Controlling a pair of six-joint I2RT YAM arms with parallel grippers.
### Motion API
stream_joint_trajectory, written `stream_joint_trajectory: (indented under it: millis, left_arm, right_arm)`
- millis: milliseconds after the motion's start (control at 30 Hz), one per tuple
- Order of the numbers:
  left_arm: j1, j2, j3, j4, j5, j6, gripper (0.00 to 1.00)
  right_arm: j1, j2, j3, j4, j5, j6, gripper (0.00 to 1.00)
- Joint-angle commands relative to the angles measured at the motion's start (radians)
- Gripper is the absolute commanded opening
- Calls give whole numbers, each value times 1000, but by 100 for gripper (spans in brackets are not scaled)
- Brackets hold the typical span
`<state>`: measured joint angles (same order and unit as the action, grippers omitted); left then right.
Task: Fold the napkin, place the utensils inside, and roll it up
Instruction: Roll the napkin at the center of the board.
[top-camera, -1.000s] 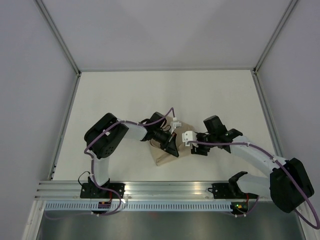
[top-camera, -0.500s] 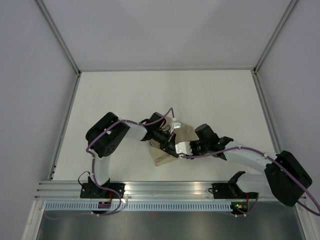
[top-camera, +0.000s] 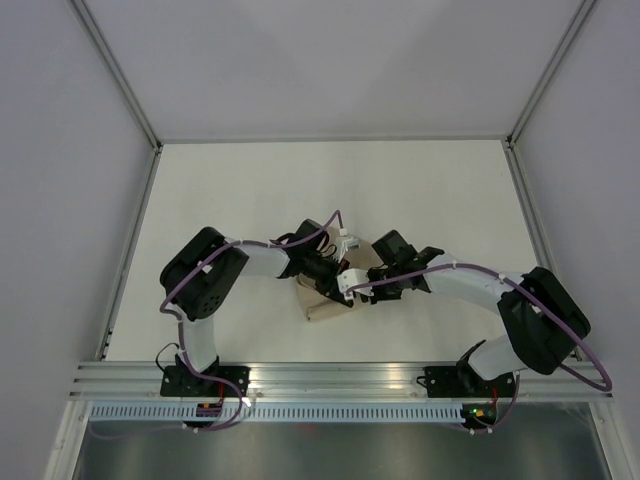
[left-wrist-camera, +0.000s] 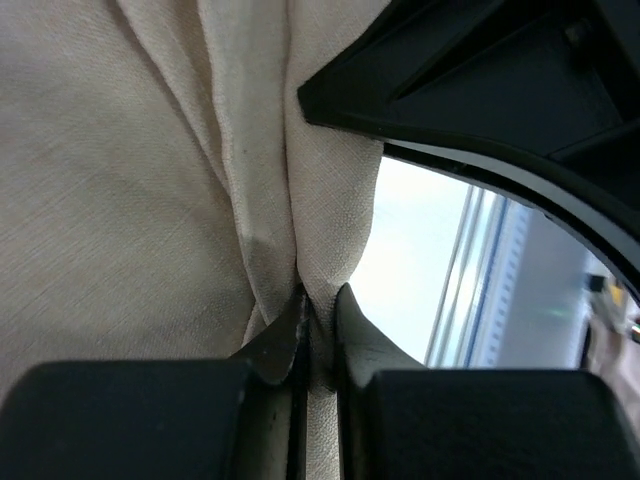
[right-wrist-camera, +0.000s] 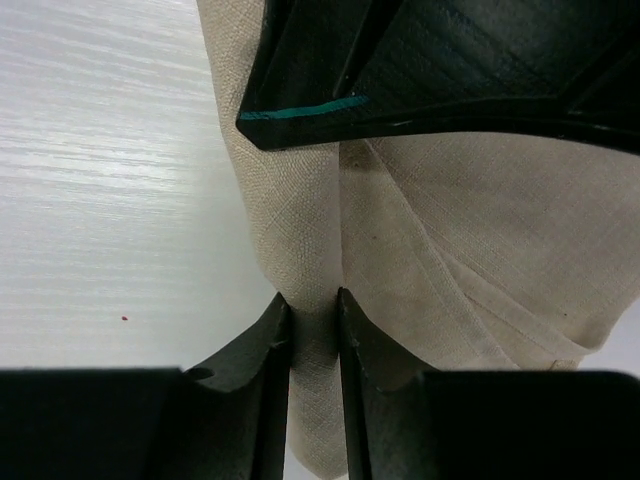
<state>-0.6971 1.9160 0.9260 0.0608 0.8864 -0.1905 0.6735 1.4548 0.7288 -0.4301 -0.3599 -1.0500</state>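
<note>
Filling the middle of the overhead view is a white table (top-camera: 250, 190), matte and faintly grained, as the right wrist camera shows close up, where a tiny red speck (right-wrist-camera: 123, 318) sits on it. Pale grey walls (top-camera: 330, 60) close the table in on three sides, and slim metal posts (top-camera: 115, 72) run up from its far corners. Along the near edge lies a ribbed aluminium rail (top-camera: 330, 378), and beyond it a slotted white strip (top-camera: 330, 411); both arm bases are bolted there.

The napkin (top-camera: 322, 308) is a tan bundle bunched up just near of the table's centre, well apart from every wall. Most of it is hidden under the two arms, which meet right above it; its far part shows from above between the grippers, and so does its near-left part, resting on the table.

The left gripper (left-wrist-camera: 318, 310) is pinched almost fully together on a raised fold of the napkin, with the cloth squeezed thin between its black fingertips (left-wrist-camera: 280, 340) and creases fanning upward from the pinch. The right gripper (right-wrist-camera: 312, 320) is closed to a narrow gap on another fold of the same cloth, with a strip of it filling the space between its fingertips (right-wrist-camera: 265, 345). The two grippers are close together: each wrist camera sees the other's black body looming just above its own pinch. Whether the cloth is lifted clear of the table at the pinched points I cannot tell.
</note>
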Motion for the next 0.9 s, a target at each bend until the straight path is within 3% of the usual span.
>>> stream_joint_trajectory:
  millis: [0,333,533,600,667,867]
  left_arm:
    - [21,-101,19,34,-246,39,13]
    - [73,-262,68,19,-642,-59,29]
    - [87,-302,68,-36,-670,-62,26]
    - [94,-295,88,-131,-676,-81,12]
    - [94,-307,74,-151,-656,-92,11]
    - [96,-281,48,-211,-437,-128,14]
  right_arm:
    - [-14,65,40,-205,4,60,8]
    - [-32,156,135,-390,-17,171,7]
    - [-37,188,150,-394,-22,160,7]
    - [-35,184,144,-380,-7,162,7]
    - [-37,176,138,-360,1,165,7]
    - [-35,148,100,-293,21,183,7]
